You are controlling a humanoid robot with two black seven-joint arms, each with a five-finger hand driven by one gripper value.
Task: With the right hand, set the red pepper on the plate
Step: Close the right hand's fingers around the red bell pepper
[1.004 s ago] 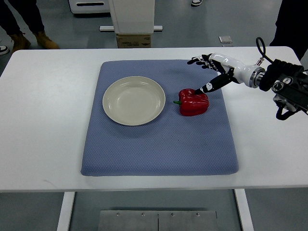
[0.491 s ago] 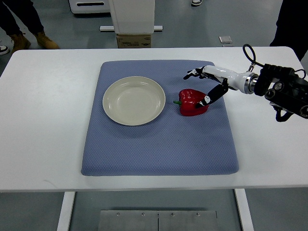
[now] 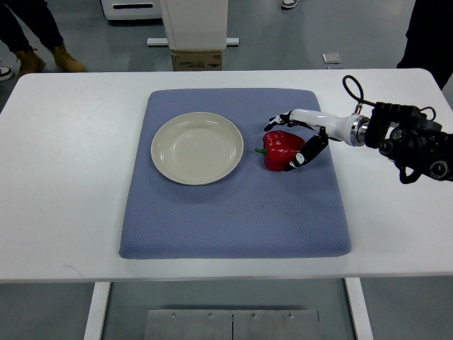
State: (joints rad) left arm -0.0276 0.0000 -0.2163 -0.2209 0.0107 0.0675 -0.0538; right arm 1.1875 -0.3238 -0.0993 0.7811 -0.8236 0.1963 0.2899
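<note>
A red pepper (image 3: 281, 149) with a green stem lies on the blue mat (image 3: 233, 205), just right of an empty cream plate (image 3: 197, 148). My right hand (image 3: 291, 139) comes in from the right edge and sits around the pepper's right side. Its fingers (image 3: 277, 120) curve over the far side and its thumb (image 3: 301, 157) lies against the near right side. The pepper still rests on the mat. The left arm does not show.
The mat lies on a white table (image 3: 56, 177). A cardboard box (image 3: 197, 59) and a white machine base stand beyond the far edge. People's legs and shoes (image 3: 42, 57) show at the top left and top right.
My right hand has moved left and down from above the pepper's right side, and its fingers and thumb have come around the pepper. The pepper has not moved.
</note>
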